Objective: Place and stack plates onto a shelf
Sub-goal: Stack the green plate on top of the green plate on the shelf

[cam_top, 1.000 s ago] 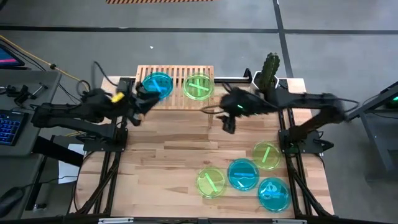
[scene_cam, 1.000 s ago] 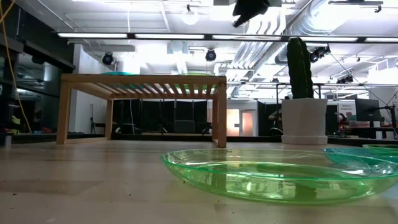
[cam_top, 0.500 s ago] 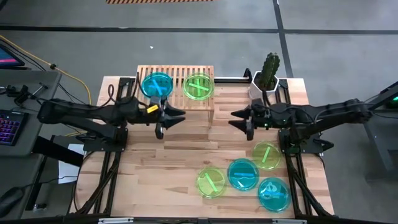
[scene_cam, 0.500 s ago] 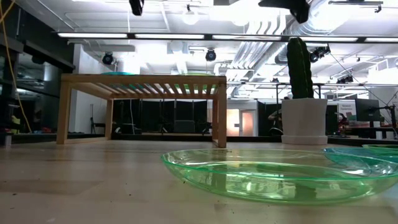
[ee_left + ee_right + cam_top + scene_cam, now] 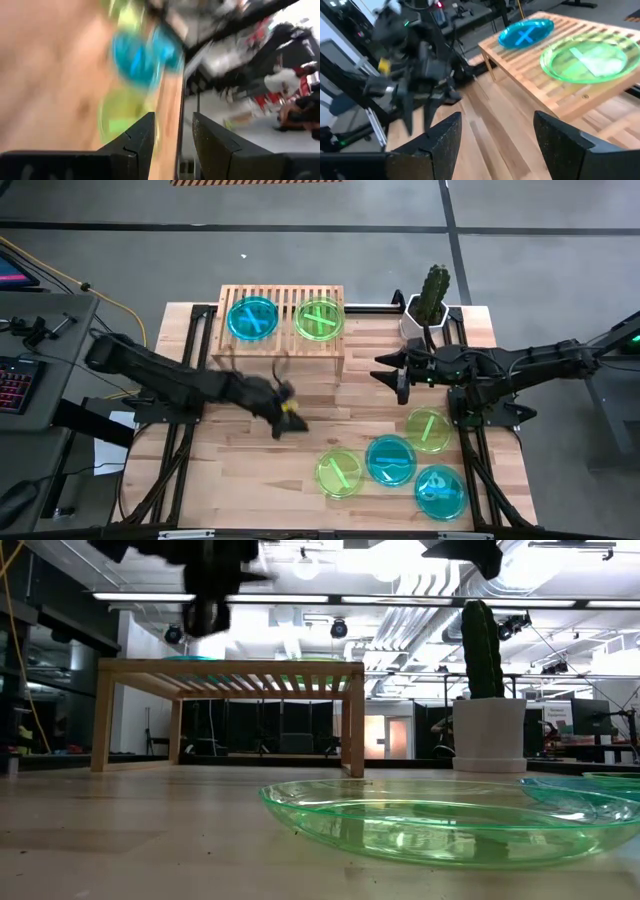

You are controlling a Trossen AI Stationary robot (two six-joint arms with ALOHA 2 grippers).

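The shelf stands at the table's far edge and carries one blue plate and one green plate side by side. Two green plates and two blue plates lie flat on the table's near right part. My left gripper hovers over the table's middle, left of those plates, open and empty; its wrist view shows them blurred ahead. My right gripper hangs right of the shelf, open and empty.
A cactus in a white pot stands at the far right corner, beside the shelf. In the low view the shelf is far off and a green plate lies close in front. Bare wood lies on the near left.
My left gripper has swung away from the blue plate on the shelf, toward the near edge and the right, down toward the plates on the table. My right gripper drew away from the green plate on the shelf toward the right, then held still. Both plates stayed on the shelf.
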